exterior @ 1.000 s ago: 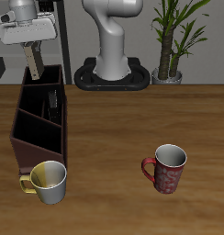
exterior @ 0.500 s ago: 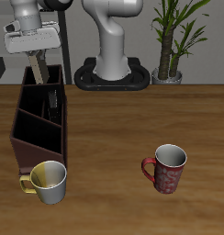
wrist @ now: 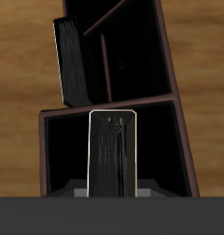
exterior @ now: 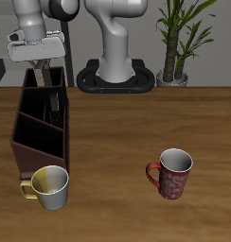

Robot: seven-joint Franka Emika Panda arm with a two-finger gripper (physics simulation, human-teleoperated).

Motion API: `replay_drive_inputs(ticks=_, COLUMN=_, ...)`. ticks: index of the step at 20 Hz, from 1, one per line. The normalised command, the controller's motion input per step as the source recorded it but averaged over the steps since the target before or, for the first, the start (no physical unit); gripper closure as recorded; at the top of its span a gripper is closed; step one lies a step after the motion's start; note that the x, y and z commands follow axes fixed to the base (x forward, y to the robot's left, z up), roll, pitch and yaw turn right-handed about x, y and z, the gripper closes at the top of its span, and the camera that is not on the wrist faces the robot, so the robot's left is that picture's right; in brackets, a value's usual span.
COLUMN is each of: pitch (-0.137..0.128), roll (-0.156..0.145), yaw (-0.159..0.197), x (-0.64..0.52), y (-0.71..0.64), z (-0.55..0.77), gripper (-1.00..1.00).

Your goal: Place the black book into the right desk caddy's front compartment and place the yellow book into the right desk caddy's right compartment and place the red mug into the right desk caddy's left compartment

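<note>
Gripper (exterior: 39, 68) clamped on the yellow book (exterior: 39, 76), now lower than half a second ago, book's bottom edge dipping into the right desk caddy (exterior: 32, 142) at its far end. Black book (wrist: 75, 60) standing in the middle section. Red mug (exterior: 171, 174) unmoved on the table (exterior: 136, 123).

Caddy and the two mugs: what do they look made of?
Caddy: looks like dark brown wood, matte; thin flat panels and dividers. Red mug: probably glazed ceramic; mottled dark red outside, pale grey inside. Yellow-handled mug: likely ceramic too; smooth greyish white outside with a soft sheen. These are renders, so treat all three as guesses.
</note>
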Motion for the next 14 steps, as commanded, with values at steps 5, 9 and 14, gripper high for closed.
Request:
replay_drive_inputs(ticks=5, pitch=0.013, roll=-0.118, yaw=-0.04, x=0.08, y=0.01, z=0.03, gripper=-1.0)
replay_drive_inputs(ticks=9, pitch=-0.014, roll=-0.051, yaw=-0.023, x=0.09, y=0.18, z=0.12, gripper=-1.0)
replay_drive_inputs(ticks=14, pitch=-0.033, roll=0.014, yaw=0.012, x=0.19, y=0.56, z=0.25, gripper=-1.0)
